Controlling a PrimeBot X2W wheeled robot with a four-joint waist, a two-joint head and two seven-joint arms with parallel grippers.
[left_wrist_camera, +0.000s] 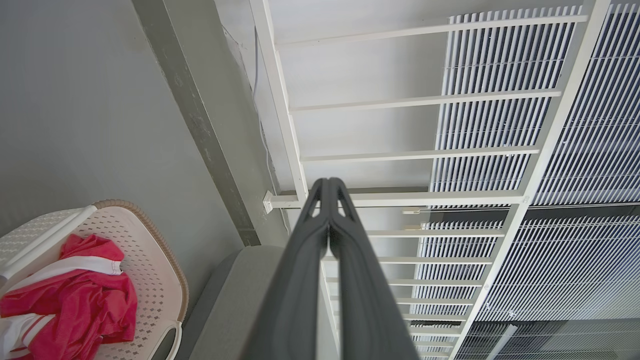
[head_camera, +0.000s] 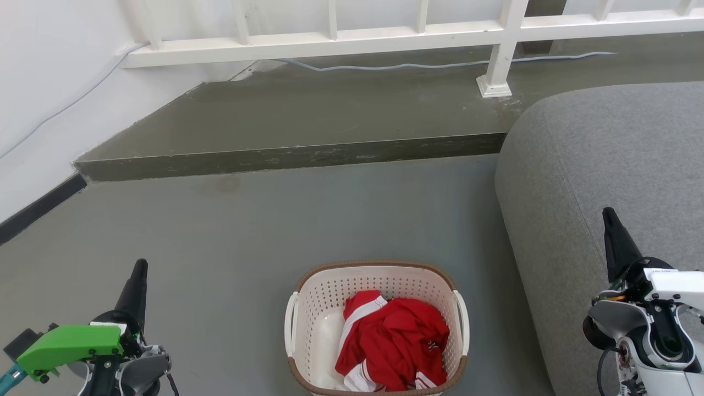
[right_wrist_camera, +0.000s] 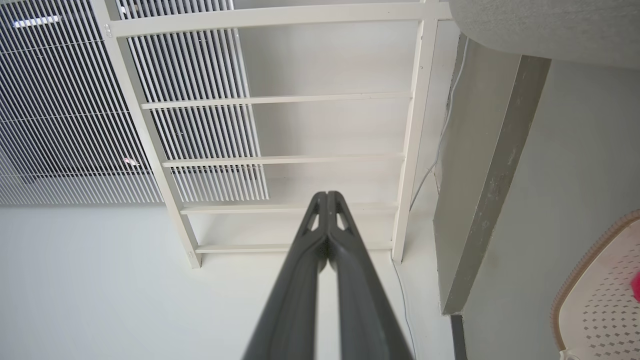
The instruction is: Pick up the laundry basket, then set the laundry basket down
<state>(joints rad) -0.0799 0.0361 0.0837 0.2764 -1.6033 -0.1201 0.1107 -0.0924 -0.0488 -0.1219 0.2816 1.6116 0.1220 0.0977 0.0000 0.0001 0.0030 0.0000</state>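
Left gripper (head_camera: 139, 268) sits low at the near left, its two dark fingers pressed together from base to tip with nothing between them, as the left wrist view also makes plain. Right gripper (head_camera: 609, 215) is at the near right, likewise clenched on nothing, its fingers pointing away over the edge of the sofa (head_camera: 605, 165). Between the two, and well apart from both, the basket (head_camera: 322, 308) stands upright on the floor (head_camera: 247, 231), close to the near edge of the head view and just left of the grey sofa's rounded corner. Its cream perforated walls are topped by a brown woven-look rim (head_camera: 379, 264), and a white handle runs down each short side, one on the left (head_camera: 289, 324) and one on the right (head_camera: 464, 324). Inside lies a crumpled red garment (head_camera: 401, 335) with white stripes, heaped toward the right and near part of the basket, leaving bare white bottom on the left. Farther off, a low concrete step (head_camera: 330, 110) crosses the scene, its front edge worn and scuffed. On the step stands a white railing (head_camera: 330, 41), with one post foot (head_camera: 494, 87) resting near the sofa's far corner. A pale cable (head_camera: 412, 66) trails along the step under the rail. A white wall (head_camera: 44, 82) with a dark skirting strip closes the left side.
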